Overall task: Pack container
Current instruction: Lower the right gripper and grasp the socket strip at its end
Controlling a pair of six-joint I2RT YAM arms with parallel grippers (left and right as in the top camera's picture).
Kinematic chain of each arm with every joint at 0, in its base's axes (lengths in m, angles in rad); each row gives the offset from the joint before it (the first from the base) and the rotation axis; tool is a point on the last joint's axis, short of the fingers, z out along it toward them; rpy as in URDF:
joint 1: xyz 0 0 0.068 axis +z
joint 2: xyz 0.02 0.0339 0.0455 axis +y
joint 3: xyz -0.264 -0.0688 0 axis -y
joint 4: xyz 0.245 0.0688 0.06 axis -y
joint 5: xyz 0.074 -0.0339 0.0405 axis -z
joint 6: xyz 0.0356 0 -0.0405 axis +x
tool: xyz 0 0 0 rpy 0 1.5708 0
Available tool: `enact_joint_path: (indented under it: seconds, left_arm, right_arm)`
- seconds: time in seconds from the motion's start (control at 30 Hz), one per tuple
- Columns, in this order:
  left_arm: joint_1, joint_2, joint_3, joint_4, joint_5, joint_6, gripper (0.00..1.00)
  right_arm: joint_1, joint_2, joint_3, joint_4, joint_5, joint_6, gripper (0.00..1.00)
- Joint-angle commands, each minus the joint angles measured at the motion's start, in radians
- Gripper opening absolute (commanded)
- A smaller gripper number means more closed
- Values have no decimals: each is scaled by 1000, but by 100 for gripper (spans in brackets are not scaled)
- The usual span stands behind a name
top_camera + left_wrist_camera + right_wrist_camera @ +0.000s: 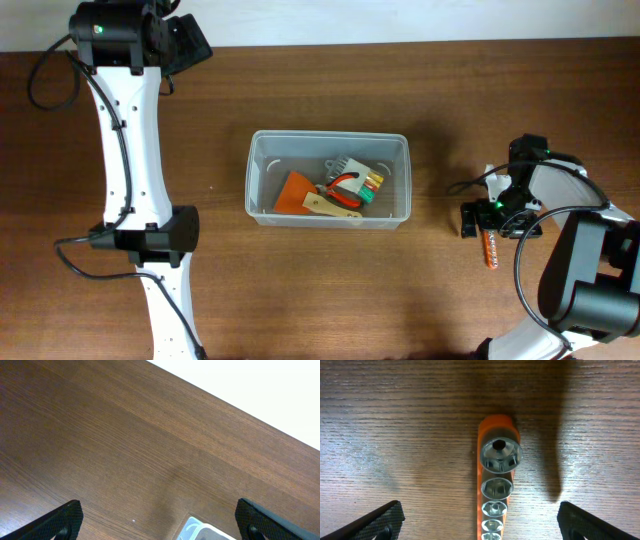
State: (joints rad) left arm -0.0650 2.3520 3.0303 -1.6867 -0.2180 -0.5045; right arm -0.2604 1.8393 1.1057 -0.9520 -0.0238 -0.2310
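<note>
Right tool (pixel 481 521) is hanging wide open straight over an orange socket rail (pixel 496 475), one finger out on each side of it, holding nothing and not touching it as far as the wrist view shows. The rail lies flat on the bench (pixel 300 290). Its long axis runs crossways to the line between the two fingers, so they'd close on the narrow width, which looks like the easy way to grab it. The biggest socket sits at the end farthest ahead of the tool, with the smaller ones trailing back under it.

The container (pixel 327 134) sits off to this tool's left, near the middle of the bench and well apart from the rail. Its long side runs left-right, so a short end faces the tool. It already has a few bits in it, including an orange piece (pixel 295 190) and something red-handled (pixel 345 185).

Left tool (pixel 162 522) is also fully open and empty, over bare bench out past the container's far-left corner. So the right arm is clearly the nearer one, and the rail would have to travel leftward to get in.
</note>
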Motion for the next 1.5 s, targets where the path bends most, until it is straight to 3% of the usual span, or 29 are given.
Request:
enact_joint_path:
  seconds: [0.0,1.47]
  left_arm:
    - [1,-24,11,0,-8,9,99]
    - [0,-24,11,0,-8,9,99]
  right_arm:
    - [-2,4,-10,3,5,11,99]
    - [-2,4,-30,2,18,12,99]
